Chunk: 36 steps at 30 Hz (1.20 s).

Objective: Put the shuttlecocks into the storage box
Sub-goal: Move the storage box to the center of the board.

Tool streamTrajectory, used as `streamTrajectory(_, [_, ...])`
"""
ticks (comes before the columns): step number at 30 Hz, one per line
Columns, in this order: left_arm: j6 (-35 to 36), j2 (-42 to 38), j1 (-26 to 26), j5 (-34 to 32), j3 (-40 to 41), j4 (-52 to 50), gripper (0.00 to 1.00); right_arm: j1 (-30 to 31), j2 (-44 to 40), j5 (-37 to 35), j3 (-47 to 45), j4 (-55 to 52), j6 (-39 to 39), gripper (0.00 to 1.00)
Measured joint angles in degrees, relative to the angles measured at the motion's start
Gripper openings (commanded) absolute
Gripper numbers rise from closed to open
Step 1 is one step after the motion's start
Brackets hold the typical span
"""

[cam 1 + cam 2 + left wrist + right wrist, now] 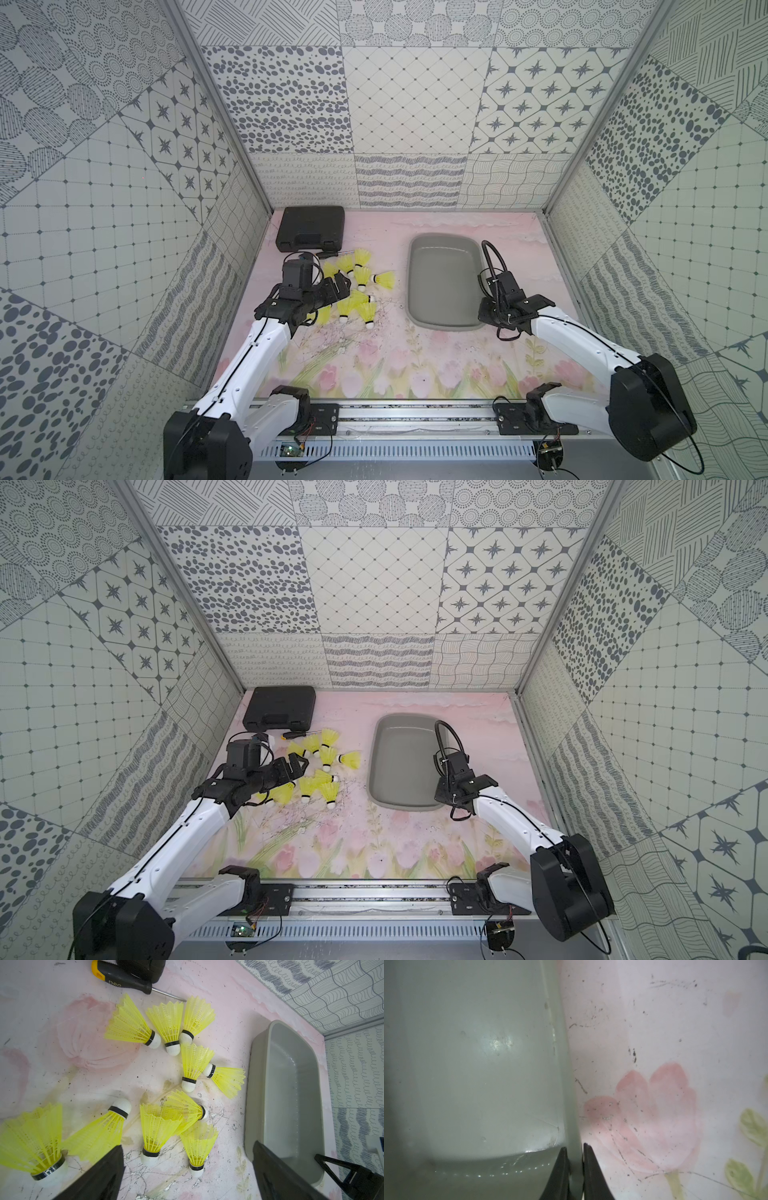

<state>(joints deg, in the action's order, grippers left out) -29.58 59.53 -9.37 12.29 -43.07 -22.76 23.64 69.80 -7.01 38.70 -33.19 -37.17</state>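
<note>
Your right gripper pinches the box rim at its near right corner. Your left gripper hangs spread over the shuttlecocks, clustered on the mat just beside the box's left wall.

Shuttlecocks loose beside the grey storage box.
Neon yellow skirts, white cork tips; they lie clustered on the bench, all outside the shallow box.

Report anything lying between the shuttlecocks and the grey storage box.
Nothing visible does. Only bare pink mat separates the shuttlecocks from the storage box; they would just need lifting over its low side.
</note>
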Motion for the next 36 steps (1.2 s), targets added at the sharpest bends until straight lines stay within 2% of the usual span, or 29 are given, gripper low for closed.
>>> streamTrajectory(13, [0.20, 2.80, -4.85, 0.15, -2.51, -1.88, 0.91, 9.90, -3.45, -3.91, -2.43, -1.60, -6.01, 0.13])
streamTrajectory(16, [0.22, 4.44, -6.27, 0.13, -3.61, -2.10, 0.89, 10.78, -3.32, -4.90, -2.43, -1.62, -6.91, 0.20])
streamTrajectory(19, [0.22, 6.36, -7.89, -0.02, -4.98, -2.21, 0.86, 11.17, -3.08, -5.09, -2.43, -2.54, -7.50, 0.38])
streamTrajectory(22, [0.37, 8.94, -9.88, -0.48, -6.75, -2.21, 0.82, 11.41, -3.02, -5.31, -2.40, -3.63, -7.74, 0.49])
streamTrajectory(30, [2.19, 20.26, -16.02, -3.08, -14.69, -2.27, 0.71, 11.45, -6.91, -6.73, -1.73, -4.74, -6.43, 0.60])
streamTrajectory(36, [4.70, 29.90, -20.02, -6.34, -21.62, -3.15, 0.63, 11.26, -10.69, -7.82, -0.70, -4.00, -3.30, 0.61])
